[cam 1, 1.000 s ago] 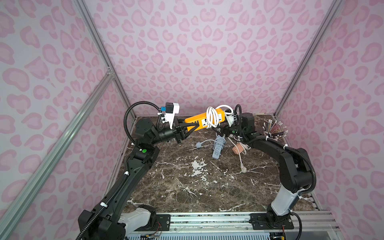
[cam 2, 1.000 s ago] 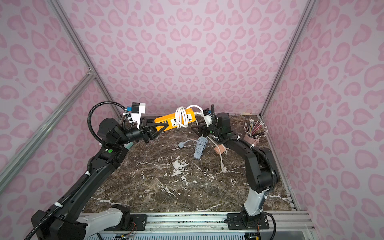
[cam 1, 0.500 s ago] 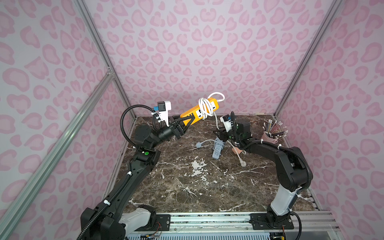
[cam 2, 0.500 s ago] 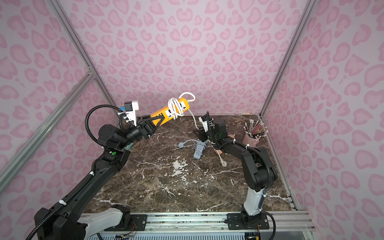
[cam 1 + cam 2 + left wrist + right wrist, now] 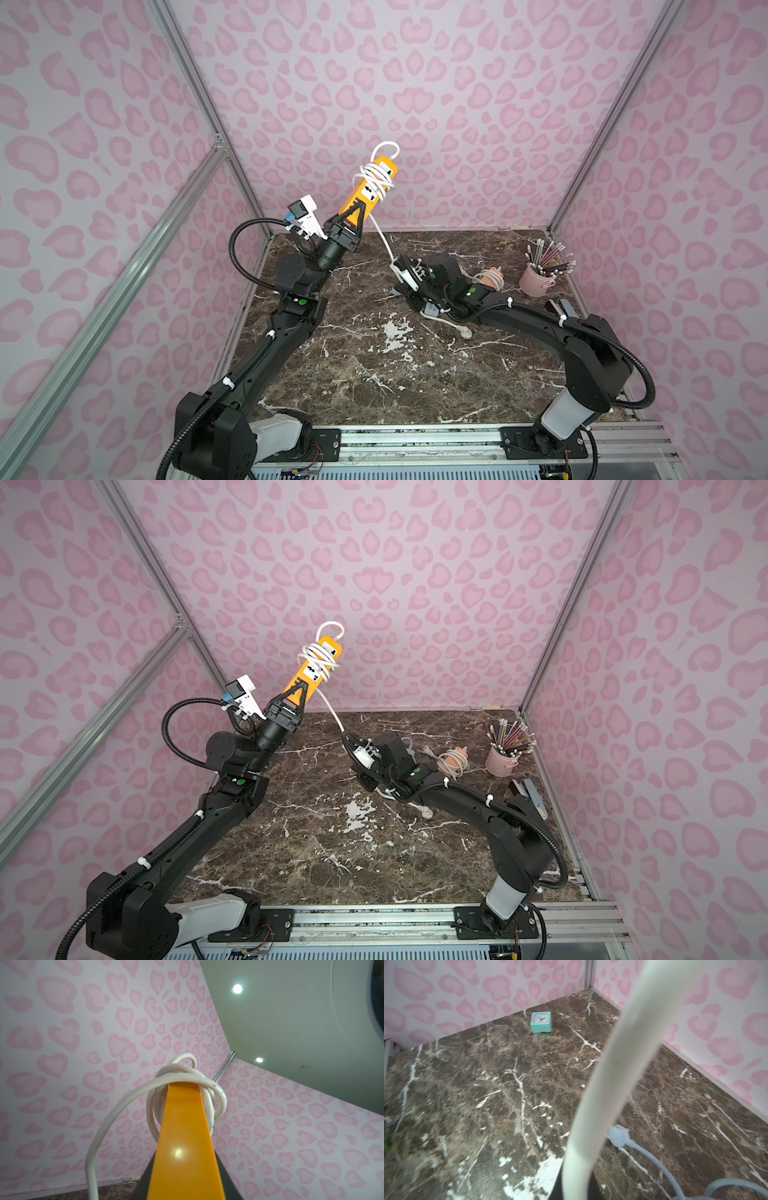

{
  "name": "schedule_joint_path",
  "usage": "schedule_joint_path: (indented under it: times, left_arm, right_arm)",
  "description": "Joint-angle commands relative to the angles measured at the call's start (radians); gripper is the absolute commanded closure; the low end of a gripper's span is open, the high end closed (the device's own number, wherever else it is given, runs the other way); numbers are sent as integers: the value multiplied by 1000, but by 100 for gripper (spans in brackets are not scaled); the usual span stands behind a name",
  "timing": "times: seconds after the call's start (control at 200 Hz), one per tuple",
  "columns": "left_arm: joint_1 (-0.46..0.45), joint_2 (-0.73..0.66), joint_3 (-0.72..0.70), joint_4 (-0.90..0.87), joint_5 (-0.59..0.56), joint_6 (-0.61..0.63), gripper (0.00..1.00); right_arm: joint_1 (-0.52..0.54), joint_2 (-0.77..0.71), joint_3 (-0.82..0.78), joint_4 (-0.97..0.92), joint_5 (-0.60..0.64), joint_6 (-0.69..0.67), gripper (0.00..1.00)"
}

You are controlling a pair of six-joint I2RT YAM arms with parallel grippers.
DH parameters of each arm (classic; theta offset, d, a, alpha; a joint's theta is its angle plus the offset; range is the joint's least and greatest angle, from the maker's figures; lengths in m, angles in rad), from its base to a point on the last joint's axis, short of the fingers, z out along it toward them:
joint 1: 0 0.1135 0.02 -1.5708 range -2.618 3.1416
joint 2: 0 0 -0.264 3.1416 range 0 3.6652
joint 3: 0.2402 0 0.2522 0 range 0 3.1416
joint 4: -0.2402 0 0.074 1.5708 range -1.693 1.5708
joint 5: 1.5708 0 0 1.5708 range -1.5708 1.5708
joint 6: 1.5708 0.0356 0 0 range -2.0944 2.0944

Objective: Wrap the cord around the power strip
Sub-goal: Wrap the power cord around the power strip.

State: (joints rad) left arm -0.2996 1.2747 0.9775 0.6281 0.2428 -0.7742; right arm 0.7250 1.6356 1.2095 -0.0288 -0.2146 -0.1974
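Nearest, bare brown marble tabletop [image 5: 374,374]. Mid-table, right gripper [image 5: 397,268] low over the marble, pinched together on the white cord [image 5: 380,237]. Just beside, a pale blue plug [image 5: 618,1134] lying flat on the marble. Beyond, toward the right wall, a peach-coloured item [image 5: 492,278] wound with cord and a pink cup of pencils [image 5: 536,282]. Farther back, left gripper [image 5: 353,208] clamped on the lower end of the orange power strip [image 5: 370,187], raised clear of the table and tilted up toward the back wall. Several loose cord turns around the strip's upper half, one run slanting down into the right gripper. Small teal clock [image 5: 541,1022] near a far wall.
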Motion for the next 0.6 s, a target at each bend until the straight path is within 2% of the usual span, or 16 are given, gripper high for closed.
schedule_joint_path:
  times: [0.0, 0.04, 0.135, 0.315, 0.4, 0.595]
  left_arm:
    - [17, 9, 49, -306, -178, 418, 97]
    - [34, 13, 49, -370, -209, 492, 97]
    - [79, 24, 47, -486, -199, 598, 97]
    - [49, 109, 102, -754, -258, 817, 97]
    - [40, 150, 156, -900, -146, 858, 97]
    - [-32, 169, 251, -1210, 140, 914, 97]
  right_arm:
    - [23, -52, 32, -111, 116, -74, 100]
    - [32, -68, 45, -139, 140, -93, 100]
    - [41, -109, 64, -174, 186, -147, 100]
    - [44, -179, 102, -77, 218, -239, 100]
    - [20, -167, 142, -19, 211, -295, 100]
    - [-106, -17, 408, -54, 117, -330, 100]
